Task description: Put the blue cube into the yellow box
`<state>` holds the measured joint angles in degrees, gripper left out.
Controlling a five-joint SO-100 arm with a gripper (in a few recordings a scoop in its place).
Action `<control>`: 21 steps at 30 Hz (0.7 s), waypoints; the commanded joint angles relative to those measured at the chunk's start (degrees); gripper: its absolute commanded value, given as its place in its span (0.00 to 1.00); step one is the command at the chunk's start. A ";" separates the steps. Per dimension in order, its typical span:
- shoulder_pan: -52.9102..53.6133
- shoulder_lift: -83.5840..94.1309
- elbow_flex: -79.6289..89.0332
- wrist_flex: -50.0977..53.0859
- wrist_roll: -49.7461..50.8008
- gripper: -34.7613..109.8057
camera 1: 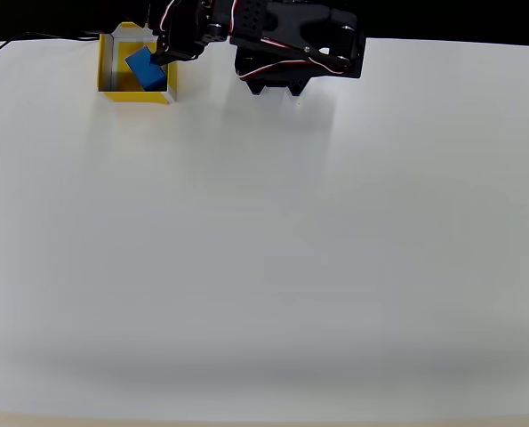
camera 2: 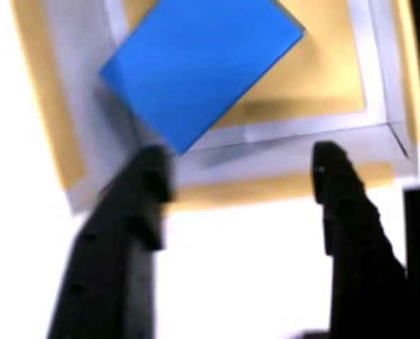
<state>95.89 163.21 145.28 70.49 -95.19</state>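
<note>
We see the blue cube [camera 1: 145,68] lying inside the yellow box [camera 1: 105,73], which sits at the far left of the white table [camera 1: 264,267] in the overhead view. In the wrist view the blue cube [camera 2: 199,67] is turned diagonally to the walls of the yellow box [camera 2: 322,81], its long axis running from lower left to upper right, one corner close to a side wall. The black arm [camera 1: 291,44] reaches leftward along the far edge, its gripper [camera 1: 168,55] above the box's right side. We see the jaws [camera 2: 241,183] partly open, gripping nothing, their tips over the box's rim.
</note>
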 commanded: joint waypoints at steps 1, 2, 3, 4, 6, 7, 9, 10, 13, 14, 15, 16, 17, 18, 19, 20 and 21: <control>1.05 3.08 -10.81 7.03 -3.60 0.30; 0.79 3.52 -11.60 8.96 -4.75 0.29; 0.18 4.04 -12.04 10.72 -6.06 0.28; -0.70 4.57 -12.22 11.95 -6.94 0.26; -3.08 5.54 -12.22 13.45 -8.61 0.24; -4.66 5.98 -12.48 13.97 -8.70 0.24; -8.70 6.42 -13.27 15.29 -8.61 0.24; -11.25 6.50 -13.54 15.73 -8.35 0.24; -20.48 6.50 -13.01 15.91 -7.47 0.24; -23.55 6.50 -12.66 15.91 -7.65 0.24; -26.81 6.50 -12.66 15.91 -7.73 0.24; -30.23 6.33 -12.66 15.91 -7.73 0.24; -33.49 6.33 -12.39 15.91 -7.82 0.24; -36.47 6.33 -12.13 15.91 -7.91 0.24; -39.73 6.33 -11.60 15.91 -8.00 0.24; -42.80 6.59 -10.72 15.73 -8.09 0.24; -45.97 7.12 -9.40 15.29 -8.26 0.24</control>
<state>60.12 168.40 137.72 86.04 -102.66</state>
